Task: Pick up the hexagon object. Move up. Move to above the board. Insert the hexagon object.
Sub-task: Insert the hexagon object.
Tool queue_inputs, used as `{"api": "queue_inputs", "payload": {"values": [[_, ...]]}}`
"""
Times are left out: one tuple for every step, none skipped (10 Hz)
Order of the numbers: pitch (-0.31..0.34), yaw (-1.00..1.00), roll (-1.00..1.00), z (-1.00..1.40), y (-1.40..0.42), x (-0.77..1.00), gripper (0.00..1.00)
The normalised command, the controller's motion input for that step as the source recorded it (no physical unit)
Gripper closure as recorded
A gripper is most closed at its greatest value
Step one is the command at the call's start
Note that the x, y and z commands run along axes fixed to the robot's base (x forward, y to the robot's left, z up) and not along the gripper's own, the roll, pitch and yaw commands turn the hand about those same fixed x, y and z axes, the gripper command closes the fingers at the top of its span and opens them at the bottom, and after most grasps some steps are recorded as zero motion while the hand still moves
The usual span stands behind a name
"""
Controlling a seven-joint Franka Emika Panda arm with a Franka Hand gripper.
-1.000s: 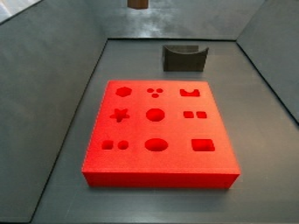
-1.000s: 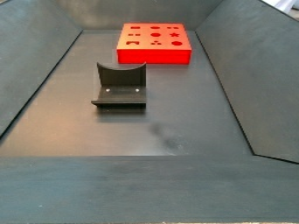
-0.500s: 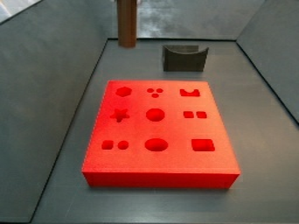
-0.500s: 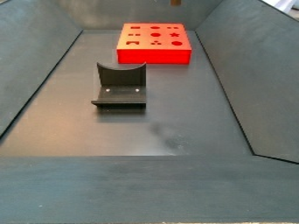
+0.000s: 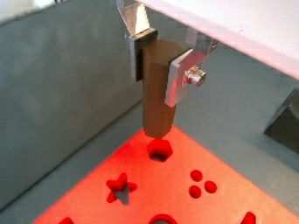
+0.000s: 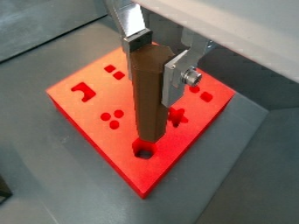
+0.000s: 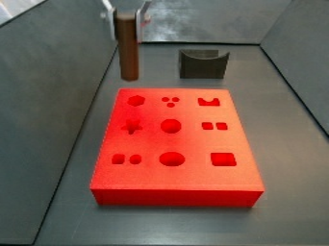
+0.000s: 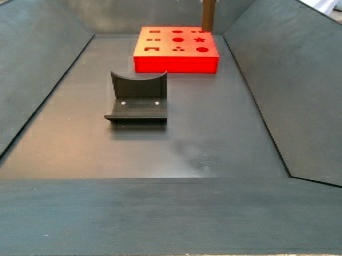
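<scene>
My gripper [image 5: 162, 63] is shut on the hexagon object [image 5: 156, 105], a tall brown peg held upright by its top end. The peg hangs over the corner of the red-orange board [image 5: 96, 188], its lower end just above a small dark hole [image 5: 159, 150]. Both wrist views show this; in a wrist view the gripper [image 6: 156, 66] holds the peg [image 6: 146, 105] over the board [image 6: 105, 140]. In a side view the peg [image 7: 129, 48] stands above the board's [image 7: 193, 142] far left corner, under the gripper [image 7: 126, 12]. In a side view only the peg's lower part [image 8: 207, 12] shows over the board [image 8: 174, 64].
The dark fixture [image 7: 202, 63] stands behind the board on the grey floor; it also shows in a side view [image 8: 136, 100], nearer the camera than the board. Sloping grey walls close in the floor on all sides.
The gripper has come down with the peg: a second ago only the peg's tip showed at the top edge, now most of its length hangs just above the board's corner.
</scene>
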Motion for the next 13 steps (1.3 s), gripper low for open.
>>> {"api": "queue_inputs", "payload": {"values": [[-0.243, 0.07, -0.04, -0.76, 0.00, 0.00, 1.00], [-0.249, 0.07, -0.06, -0.68, 0.00, 0.10, 1.00], [-0.171, 0.07, 0.00, -0.49, 0.02, 0.07, 1.00], [-0.100, 0.06, 0.00, -0.41, 0.06, 0.00, 1.00], [-0.053, 0.15, -0.03, -0.36, 0.28, 0.07, 1.00], [-0.080, 0.13, 0.00, -0.42, 0.13, 0.00, 1.00], [-0.079, 0.10, 0.00, -0.43, 0.24, 0.00, 1.00], [-0.110, 0.11, -0.06, -0.43, 0.18, 0.07, 1.00], [-0.196, 0.03, -0.04, -0.58, 0.00, 0.00, 1.00], [-0.190, 0.01, 0.00, -0.71, -0.01, 0.00, 1.00], [-0.181, 0.02, 0.04, -0.67, -0.15, 0.00, 1.00], [-0.100, 0.00, 0.02, -0.27, 0.00, -0.24, 1.00], [0.000, 0.00, 0.00, 0.00, 0.00, 0.00, 1.00]]}}
